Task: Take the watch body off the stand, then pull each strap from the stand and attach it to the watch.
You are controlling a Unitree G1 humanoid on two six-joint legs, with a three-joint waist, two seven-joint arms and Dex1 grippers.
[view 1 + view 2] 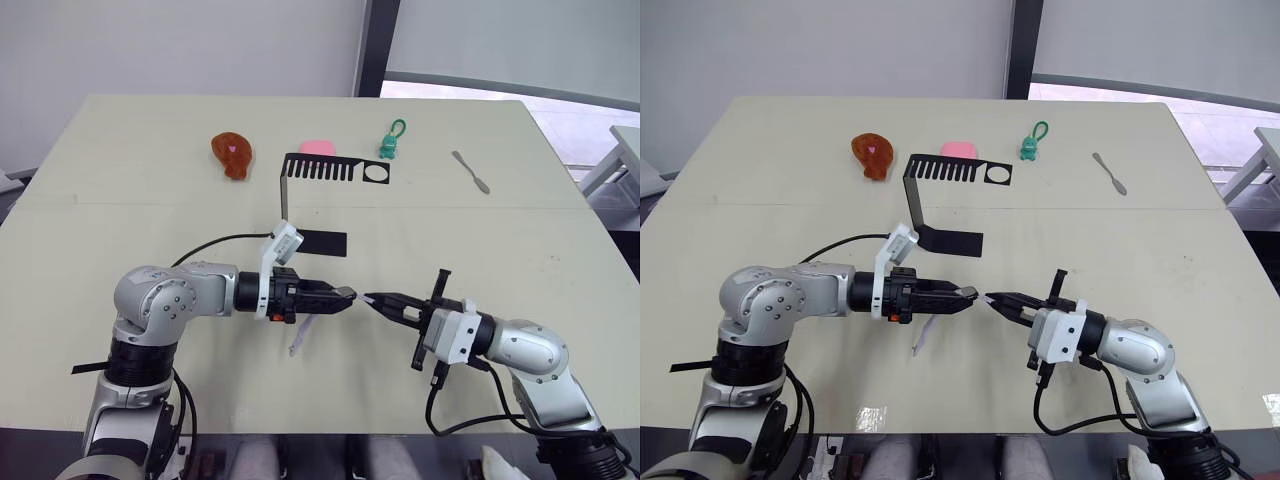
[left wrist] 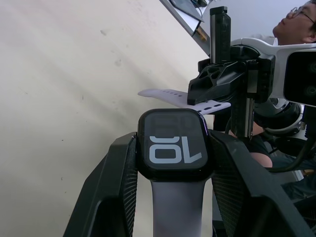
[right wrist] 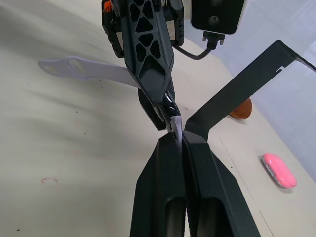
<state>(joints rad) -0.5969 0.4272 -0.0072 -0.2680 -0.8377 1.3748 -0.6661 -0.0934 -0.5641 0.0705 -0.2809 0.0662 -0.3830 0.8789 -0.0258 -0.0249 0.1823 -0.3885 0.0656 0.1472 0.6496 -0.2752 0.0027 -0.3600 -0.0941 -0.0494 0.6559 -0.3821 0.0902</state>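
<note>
Well in front of the stand, above the surface, the left gripper has its fingers clamped on the sides of the watch body, one strap already hanging from it. The right gripper has its fingers closed almost flat on the second strap, whose free end meets the watch body's open edge. To seat it well, I judge the strap end should stay square to the slot and slide straight along it, while the left fingers hold the case steady.
</note>
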